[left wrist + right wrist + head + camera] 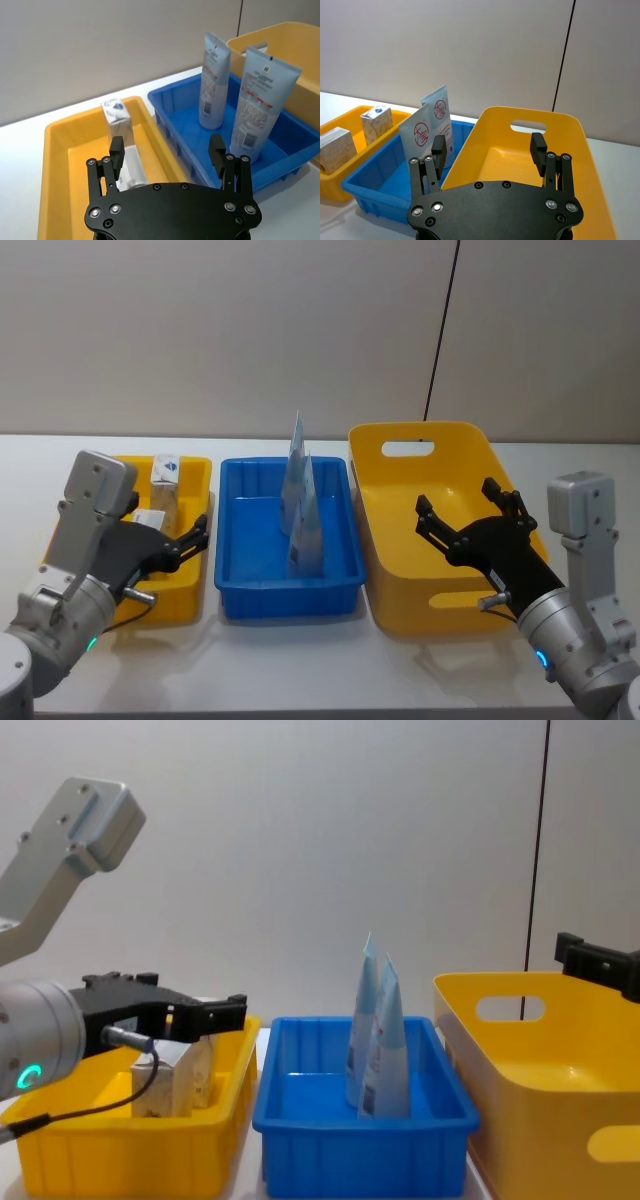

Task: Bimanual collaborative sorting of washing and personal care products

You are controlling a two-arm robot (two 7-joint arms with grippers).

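Nearer tube (308, 530) and farther tube (296, 455) stand upright, close together, in the blue bin (233, 530) on the bench (300, 660). Left of the blue bin, the left tool (195, 537) hangs released and empty over the small yellow bin (196, 476), above the nearer carton (336, 149); the farther carton (166, 473) stands behind. Right of the blue bin, the right tool (458, 502) hovers spread and empty over the large yellow bin (400, 500).

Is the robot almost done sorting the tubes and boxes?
Looks nearly done. Both tubes stand in the blue bin, and two cartons sit in the small yellow tray. In hand: nothing; the left tool over that tray and right tool over the big yellow bin are open. Left: seemingly nothing.
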